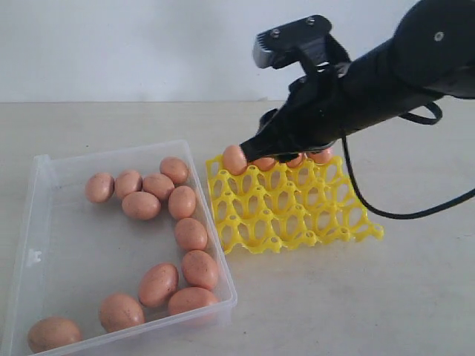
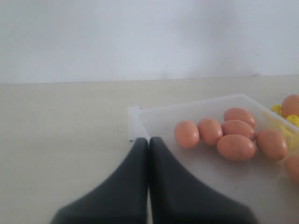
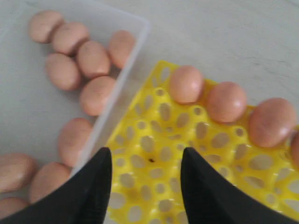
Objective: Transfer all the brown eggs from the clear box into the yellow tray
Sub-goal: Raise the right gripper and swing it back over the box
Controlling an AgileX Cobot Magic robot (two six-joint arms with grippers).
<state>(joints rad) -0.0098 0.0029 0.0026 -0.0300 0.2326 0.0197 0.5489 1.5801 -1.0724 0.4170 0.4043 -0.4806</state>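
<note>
Nearest in the exterior view, on the left: clear box (image 1: 82, 252), open-topped, holding twelve brown eggs (image 1: 158, 284). Five strung along the near right wall and front, one alone in the near left corner, six bunched toward the far side. Bare floor across the box's left half and middle. Open table (image 1: 356, 297) in front of the tray and to the right.

Just beyond the box's right wall: yellow tray (image 1: 297, 215), near rows of cups empty, four eggs seated along the far row only. Edge just beside the box wall; touching or not, cannot tell.

Hanging over the tray's far left corner: right gripper (image 3: 145, 156), jaws apart, nothing between them. Settled only by the right wrist view, looking through the gap onto empty yellow cups; in the exterior view, fingers merged into one dark wedge. From that wrist view too: three tray eggs whole, a fourth cut off at the frame edge. Black cable (image 1: 408, 217) drooping past the tray's right end.

Out of frame in the exterior view: left gripper (image 2: 148, 140). Shown by the left wrist view alone, fingers pressed together, holding nothing, tips well short of the box, only lined up with its far corner. Wide bare table beside it, pale wall (image 1: 111, 44) farthest back.
</note>
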